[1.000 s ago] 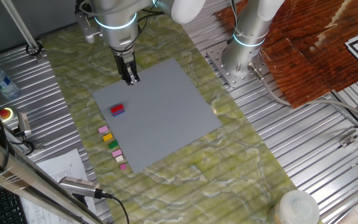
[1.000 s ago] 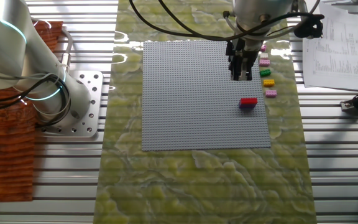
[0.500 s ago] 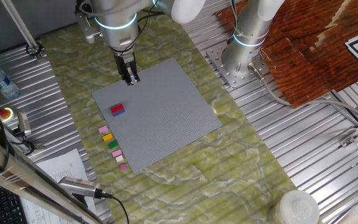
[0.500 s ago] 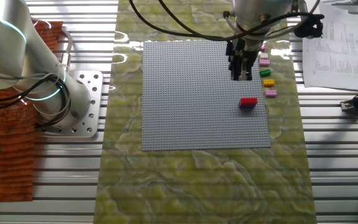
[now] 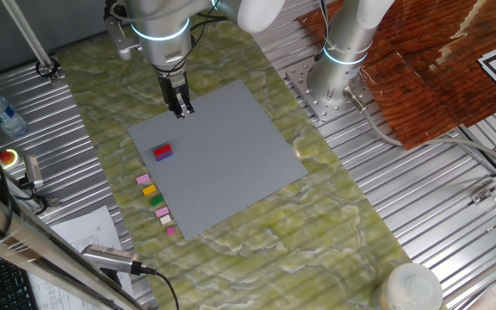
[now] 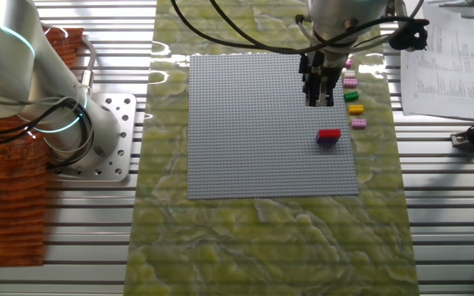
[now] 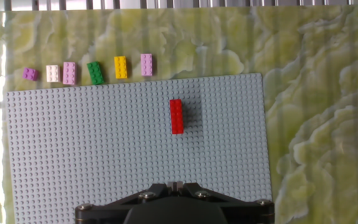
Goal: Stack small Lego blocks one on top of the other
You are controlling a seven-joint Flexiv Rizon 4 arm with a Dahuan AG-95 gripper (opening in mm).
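Hand view, left to right, row on green mat (image 7: pixel 303 93) just beyond baseplate (image 7: pixel 104 155) edge: purple brick (image 7: pixel 29 74), white brick (image 7: pixel 53 73) touching pink brick (image 7: pixel 69 73), green brick (image 7: pixel 95 73), yellow brick (image 7: pixel 121 67), second pink (image 7: pixel 146 65). Red brick (image 7: pixel 176 116) sits on baseplate, apart from row; a purple layer shows under it in the other fixed view. Pincer (image 6: pixel 318 99) hangs above baseplate near row, fingers close together, holding nothing; fully closed or not, cannot tell.
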